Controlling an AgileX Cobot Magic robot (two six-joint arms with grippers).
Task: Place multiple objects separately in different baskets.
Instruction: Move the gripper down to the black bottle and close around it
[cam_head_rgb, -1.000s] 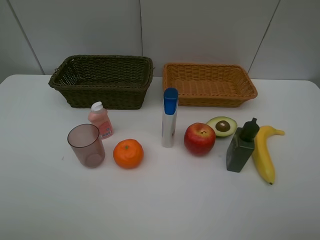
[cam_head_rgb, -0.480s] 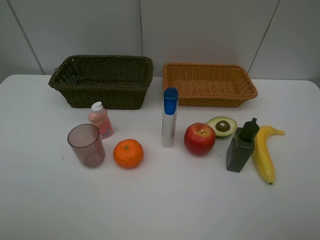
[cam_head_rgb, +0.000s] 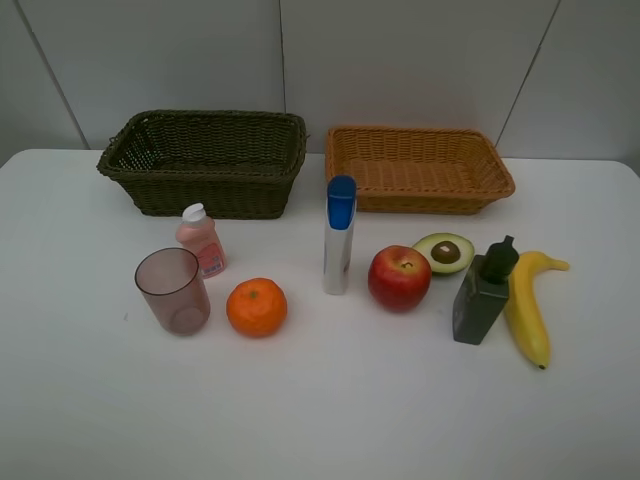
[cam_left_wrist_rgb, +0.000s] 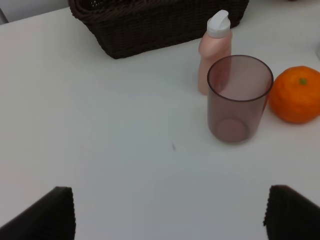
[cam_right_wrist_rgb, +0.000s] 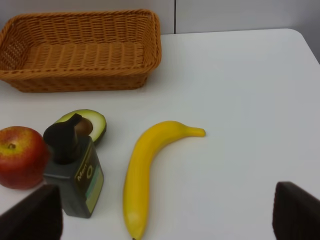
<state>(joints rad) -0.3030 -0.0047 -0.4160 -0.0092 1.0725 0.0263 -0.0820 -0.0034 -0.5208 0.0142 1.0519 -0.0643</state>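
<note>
Hovering above the near part of the white table (cam_head_rgb: 320, 420), the left gripper (cam_left_wrist_rgb: 170, 215) has its jaws spread wide with nothing between them, and the right gripper (cam_right_wrist_rgb: 162, 215) also stands open and holds nothing. Ahead of the left one, the translucent pinkish-brown cup (cam_head_rgb: 173, 290) stands upright with the orange (cam_head_rgb: 256, 306) just beside it and the pink white-capped bottle (cam_head_rgb: 201, 241) just behind. In the middle the silver blue-capped tube (cam_head_rgb: 339, 248) stands cap up. To its right sits the red apple (cam_head_rgb: 399, 277), with the avocado half (cam_head_rgb: 443, 252) cut face up just behind it. Further right are the dark green pump bottle (cam_head_rgb: 482, 294) and the yellow banana (cam_head_rgb: 527, 306), just beside each other. Farthest back, side by side, stand the dark olive-brown basket (cam_head_rgb: 215, 190) on the left and the light orange-tan basket (cam_head_rgb: 420, 198) on the right.
</note>
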